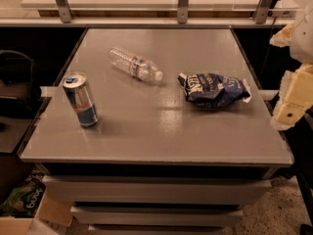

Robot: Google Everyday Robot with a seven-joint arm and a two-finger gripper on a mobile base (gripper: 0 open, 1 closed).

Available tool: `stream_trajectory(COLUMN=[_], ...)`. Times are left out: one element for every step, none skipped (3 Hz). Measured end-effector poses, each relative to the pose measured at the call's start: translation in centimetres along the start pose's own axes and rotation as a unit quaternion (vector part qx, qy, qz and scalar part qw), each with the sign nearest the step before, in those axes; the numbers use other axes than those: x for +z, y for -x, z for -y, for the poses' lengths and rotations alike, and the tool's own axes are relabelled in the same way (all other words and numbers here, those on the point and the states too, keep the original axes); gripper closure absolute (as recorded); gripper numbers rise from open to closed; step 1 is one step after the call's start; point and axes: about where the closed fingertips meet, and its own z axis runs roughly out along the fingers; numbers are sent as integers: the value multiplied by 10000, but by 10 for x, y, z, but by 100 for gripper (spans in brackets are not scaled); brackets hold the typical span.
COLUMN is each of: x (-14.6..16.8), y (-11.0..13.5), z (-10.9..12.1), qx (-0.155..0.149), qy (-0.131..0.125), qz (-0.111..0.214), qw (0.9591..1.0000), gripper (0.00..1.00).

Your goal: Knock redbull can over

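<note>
1. Grey tabletop fills the view, with a pale shelf behind it and dark floor to either side.
2. Farthest across the table from the gripper, near the left edge and towards the front, stands the can, upright on its base with the silver top showing.
3. We judge the can to be stiff, thin metal with a smooth, slippery skin. It is tall on a narrow foot, so it should tip readily. We cannot tell whether it is full or empty, and a full one would need a firmer shove.
4. No grasp is needed. We would touch it high on the wall, just under the rim, and push towards the table's middle, since once down it may roll off the near left edge.
5. Between can and gripper, further back, the bottle lies on its side.
6. Nearer the gripper lies the bag, crumpled, well apart from the can.
7. At the right edge the gripper hangs just beyond the table, touching nothing. It is spread wide.
</note>
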Motion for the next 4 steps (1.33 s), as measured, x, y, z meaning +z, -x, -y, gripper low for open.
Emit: stream_trajectory(x=[0, 1, 9, 20], y=[0, 2, 29, 74], z=[0, -2, -8, -10], qx=[0, -11, 111, 206], qy=[-1, 62, 96, 45], qz=[1, 97, 626, 1599], qw=[10000, 9999, 9979, 9869], gripper=[0, 0, 0, 0])
